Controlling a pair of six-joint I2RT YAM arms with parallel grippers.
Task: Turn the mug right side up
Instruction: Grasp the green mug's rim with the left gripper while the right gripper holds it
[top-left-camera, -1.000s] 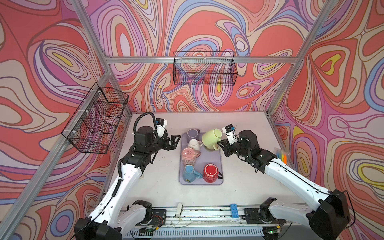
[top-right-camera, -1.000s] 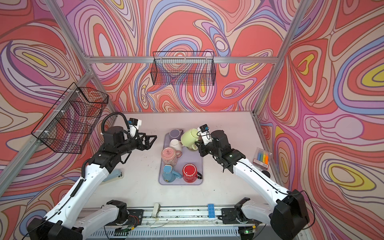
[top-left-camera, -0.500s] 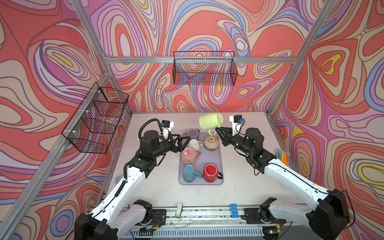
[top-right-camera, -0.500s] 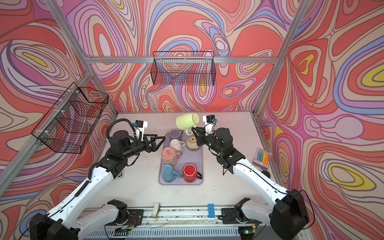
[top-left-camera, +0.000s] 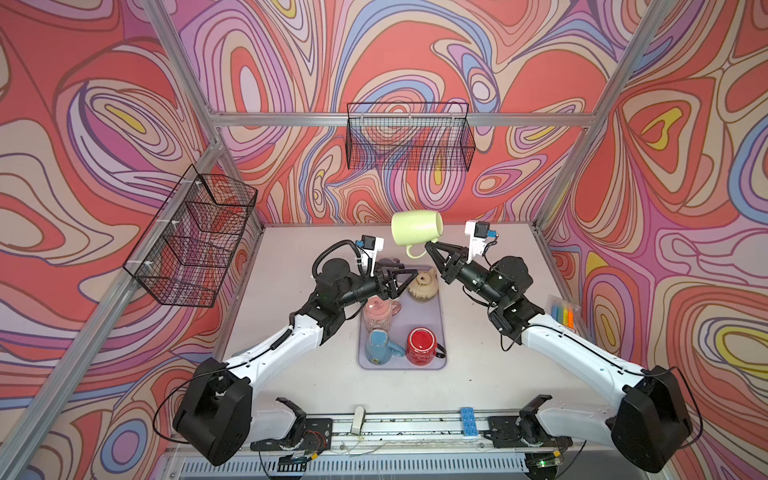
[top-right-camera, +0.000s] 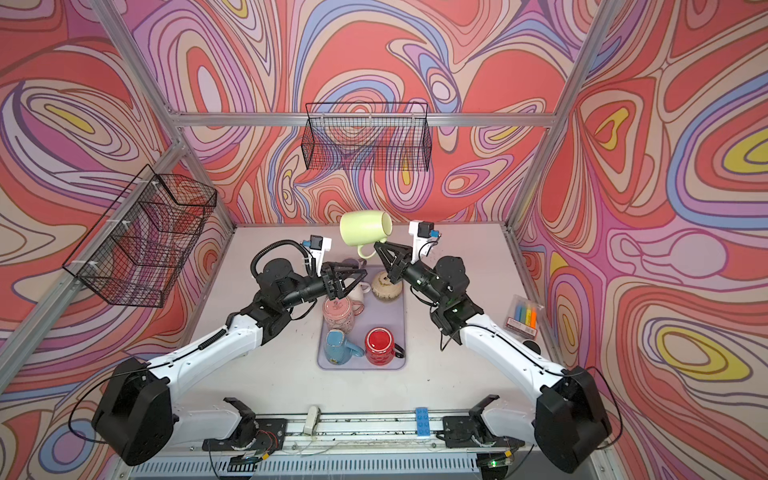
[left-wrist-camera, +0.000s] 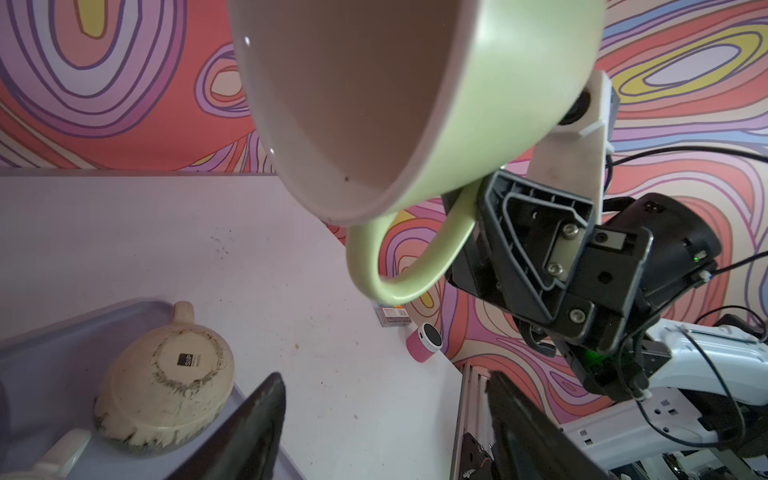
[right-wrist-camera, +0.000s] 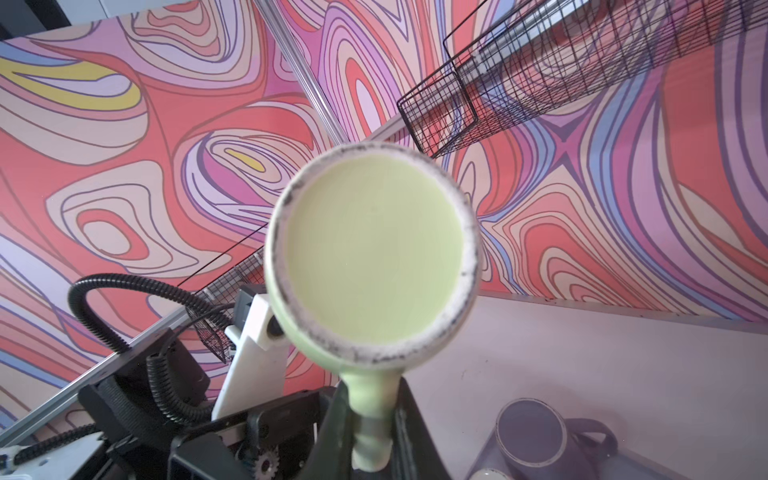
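The light green mug (top-left-camera: 417, 228) (top-right-camera: 365, 227) hangs on its side above the far end of the lilac tray (top-left-camera: 437, 328). My right gripper (top-left-camera: 429, 246) (top-right-camera: 376, 246) (right-wrist-camera: 370, 424) is shut on its handle. The scuffed base (right-wrist-camera: 374, 253) faces the right wrist camera, and its mouth (left-wrist-camera: 353, 104) faces the left wrist camera. My left gripper (top-left-camera: 405, 282) (top-right-camera: 353, 281) (left-wrist-camera: 386, 382) is open and holds nothing. It hovers over the tray's far left part, below the mug and apart from it.
On the tray are a beige mug (top-left-camera: 423, 284) upside down, a pink mug (top-left-camera: 376, 311), a blue mug (top-left-camera: 378, 347), a red mug (top-left-camera: 420, 345) and a purple mug (right-wrist-camera: 532, 436). Wire baskets (top-left-camera: 409, 137) (top-left-camera: 195, 237) hang on the walls. A marker pack (top-left-camera: 563, 311) lies at the right.
My right gripper has lifted the green mug off the tray and tipped it onto its side. The left arm has swung right, over the tray and under the mug.
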